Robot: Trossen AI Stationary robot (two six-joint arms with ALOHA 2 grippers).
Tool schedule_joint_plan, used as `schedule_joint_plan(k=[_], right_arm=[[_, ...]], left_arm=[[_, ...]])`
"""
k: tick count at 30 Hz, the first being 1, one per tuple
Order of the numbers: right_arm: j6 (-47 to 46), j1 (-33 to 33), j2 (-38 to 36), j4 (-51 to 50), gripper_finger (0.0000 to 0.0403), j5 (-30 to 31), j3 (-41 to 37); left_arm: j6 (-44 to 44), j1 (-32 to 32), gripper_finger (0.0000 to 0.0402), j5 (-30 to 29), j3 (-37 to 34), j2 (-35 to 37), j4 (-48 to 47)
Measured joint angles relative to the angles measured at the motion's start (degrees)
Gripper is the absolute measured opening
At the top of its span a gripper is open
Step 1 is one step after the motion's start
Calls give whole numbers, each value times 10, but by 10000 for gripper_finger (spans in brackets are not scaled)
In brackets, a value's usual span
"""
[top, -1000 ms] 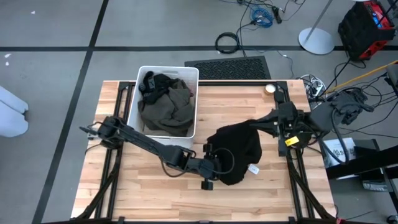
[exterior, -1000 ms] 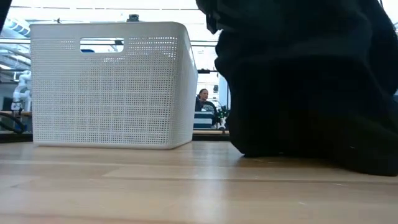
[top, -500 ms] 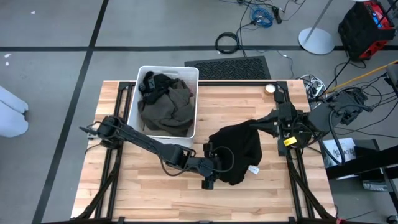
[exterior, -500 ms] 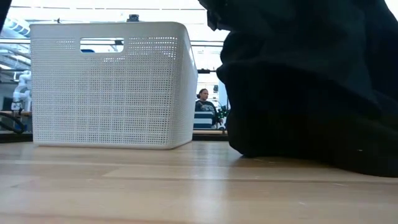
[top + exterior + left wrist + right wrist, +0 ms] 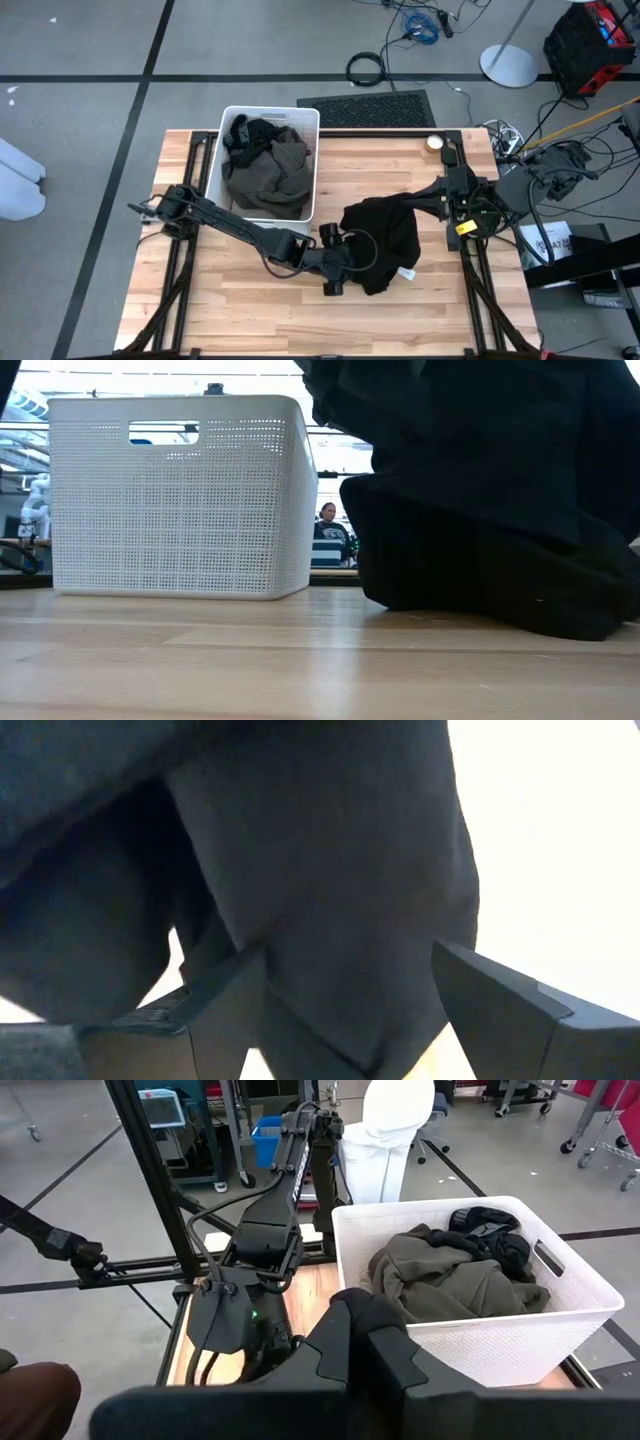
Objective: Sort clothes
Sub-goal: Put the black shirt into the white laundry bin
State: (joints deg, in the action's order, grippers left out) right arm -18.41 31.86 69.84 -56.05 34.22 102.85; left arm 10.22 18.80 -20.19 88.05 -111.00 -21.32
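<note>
High view: left gripper [image 5: 338,262] gapes beside the black garment [image 5: 385,235] on the desk [image 5: 450,310] (fabric between its fingers); right gripper [image 5: 408,200], closed, pinches that garment.

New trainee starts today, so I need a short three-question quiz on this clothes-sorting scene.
1. True or false: the white bin is empty.
2. Which garment lies on the table? A. pink B. black C. olive
3. Fill in: the right gripper is shut on the ____ garment.

Key: 1. False, the olive garment lies in it. 2. B, the black garment, at the open left gripper. 3. black.
</note>
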Motion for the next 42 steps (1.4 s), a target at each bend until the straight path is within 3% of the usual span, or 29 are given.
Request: schedule_joint_plan(k=[8, 16, 26, 29, 34, 35, 42], right_arm=[[-6, 0, 0, -4, 0, 0, 0], [-6, 0, 0, -7, 0, 0, 0], [-6, 0, 0, -7, 0, 0, 0], [-6, 0, 0, -7, 0, 0, 0], [-4, -1, -1, -9, 1, 2, 0], [-5, -4, -1, -17, 2, 2, 0], [-100, -54, 1, -175, 28, 49, -7]], left_arm=[[25, -2, 294, -23, 0, 0, -52], [13, -2, 294, 36, 0, 0, 44], [28, -17, 284, 36, 0, 0, 72], [27, -17, 232, 43, 0, 0, 71], [-11, -16, 41, 99, 0, 0, 75], [-16, -14, 22, 111, 4, 0, 73], [-31, -4, 6, 157, 54, 0, 67]])
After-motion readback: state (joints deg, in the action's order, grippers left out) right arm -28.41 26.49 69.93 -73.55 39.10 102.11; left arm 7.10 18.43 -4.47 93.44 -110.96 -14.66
